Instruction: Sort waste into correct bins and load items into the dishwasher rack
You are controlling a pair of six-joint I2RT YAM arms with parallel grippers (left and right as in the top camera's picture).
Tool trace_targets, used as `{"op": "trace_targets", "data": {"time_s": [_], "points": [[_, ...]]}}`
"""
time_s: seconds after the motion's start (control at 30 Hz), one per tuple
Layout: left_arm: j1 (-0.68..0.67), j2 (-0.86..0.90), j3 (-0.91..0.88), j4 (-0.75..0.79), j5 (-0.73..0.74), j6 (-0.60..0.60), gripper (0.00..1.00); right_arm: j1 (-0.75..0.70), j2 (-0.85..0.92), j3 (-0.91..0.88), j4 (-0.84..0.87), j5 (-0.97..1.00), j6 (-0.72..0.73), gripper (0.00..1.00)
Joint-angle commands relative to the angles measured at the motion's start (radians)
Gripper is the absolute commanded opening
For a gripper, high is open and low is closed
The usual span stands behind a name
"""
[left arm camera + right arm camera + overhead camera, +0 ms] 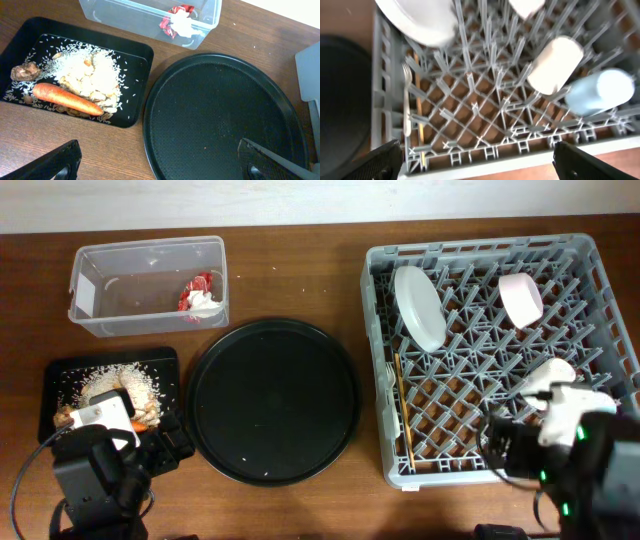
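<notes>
The clear tub (150, 285) holds the red-and-white wrapper (200, 298). The black rectangular tray (60, 375) holds rice (92, 72), the carrot (65, 98) and the brown lump (25, 71). The grey rack (500, 350) holds the white plate (418, 305), pink bowl (521, 298), cream cup (555, 65), light blue cup (600, 92), chopsticks (402, 410) and white fork (406, 95). My left gripper (160, 165) is open and empty over the table, near the front of both trays. My right gripper (477, 160) is open and empty above the rack's front edge.
The big round black tray (273, 400) lies between the rectangular tray and the rack, with only a few crumbs on it. Bare wooden table shows in front of the trays. The left arm's base (95, 480) sits at the front left.
</notes>
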Motion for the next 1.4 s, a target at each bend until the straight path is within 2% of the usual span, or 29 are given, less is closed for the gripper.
{"op": "trace_targets", "data": {"time_s": [0.0,0.13,0.17,0.23,0.27,0.3,0.33,0.7,0.83,0.9,0.93,0.97,1.0,1.03,1.1,1.13,1.2,1.37], "points": [[-0.002,-0.002,-0.006,-0.001,-0.005,0.012,0.99,0.095,-0.208,-0.158,0.221,0.015,-0.005,0.99],[-0.002,-0.002,-0.006,-0.001,-0.005,0.012,0.99,0.133,-0.492,-0.618,0.737,-0.080,-0.003,0.99],[-0.002,-0.002,-0.006,-0.001,-0.005,0.012,0.99,0.133,-0.587,-0.769,0.912,-0.087,0.005,0.99],[-0.002,-0.002,-0.006,-0.001,-0.005,0.012,0.99,0.129,-0.627,-0.922,1.150,-0.070,0.001,0.99],[-0.002,-0.002,-0.006,-0.001,-0.005,0.011,0.99,0.129,-0.627,-0.972,1.211,-0.050,-0.001,0.99],[-0.002,-0.002,-0.006,-0.001,-0.005,0.011,0.99,0.130,-0.627,-1.028,1.225,-0.050,-0.019,0.99],[-0.002,-0.002,-0.006,-0.001,-0.005,0.012,0.99,0.130,-0.627,-1.060,1.125,-0.048,-0.018,0.99],[-0.005,-0.002,-0.006,-0.001,-0.007,0.011,0.99,0.130,-0.627,-1.062,1.133,-0.049,-0.041,0.99],[-0.181,-0.073,-0.007,-0.021,-0.008,0.012,0.99,0.130,-0.627,-1.062,1.133,-0.049,-0.041,0.99],[-0.218,-0.155,-0.055,-0.017,-0.067,0.014,0.99,0.130,-0.627,-1.062,1.133,-0.049,-0.041,0.99],[-0.218,-0.227,-0.153,0.051,-0.079,0.016,0.99,0.130,-0.627,-1.062,1.133,-0.049,-0.041,0.99],[-0.220,-0.305,-0.280,0.182,-0.079,0.016,0.99,0.130,-0.627,-1.062,1.133,-0.049,-0.041,0.99],[-0.257,-0.484,-0.531,0.474,-0.078,0.042,0.99,0.130,-0.627,-1.062,1.133,-0.049,-0.041,0.99],[-0.269,-0.528,-0.593,0.551,-0.077,0.070,0.99,0.130,-0.627,-1.062,1.133,-0.049,-0.041,0.99],[-0.285,-0.613,-0.780,0.880,-0.076,0.185,0.99,0.130,-0.627,-1.062,1.133,-0.049,-0.041,0.99],[-0.285,-0.614,-0.837,0.974,-0.077,0.211,0.99,0.130,-0.627,-1.062,1.133,-0.049,-0.041,0.99],[-0.285,-0.613,-0.862,0.879,-0.076,0.209,0.99,0.130,-0.627,-1.062,1.133,-0.049,-0.041,0.99],[-0.285,-0.613,-0.862,0.879,-0.076,0.209,0.99,0.130,-0.627,-1.062,1.133,-0.049,-0.041,0.99]]}}
